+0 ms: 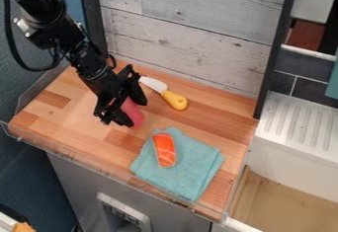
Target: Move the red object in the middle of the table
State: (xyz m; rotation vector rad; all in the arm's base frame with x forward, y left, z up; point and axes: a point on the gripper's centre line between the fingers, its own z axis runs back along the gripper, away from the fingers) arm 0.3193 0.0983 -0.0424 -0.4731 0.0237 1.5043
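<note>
- Teal folded cloth (198,173) lies lower centre, bearing a toy salmon slice (164,150).
- Our claw (134,111), left of centre, is around the red object (135,114) on the desk (72,131); we cannot tell how far open it is or whether it grips.
- We judge we're at grasping: next, secure it, then shift it middleward.
- Cloth and yellow-handled knife (174,99) crowd our rightward path.

I look from one fixed camera above the near side of the rectangular, light-brown wooden worktop (79,127), slanting steeply down toward the whitish-grey plank wall (191,9) behind it, far enough off to fit the worktop's near corner.
</note>
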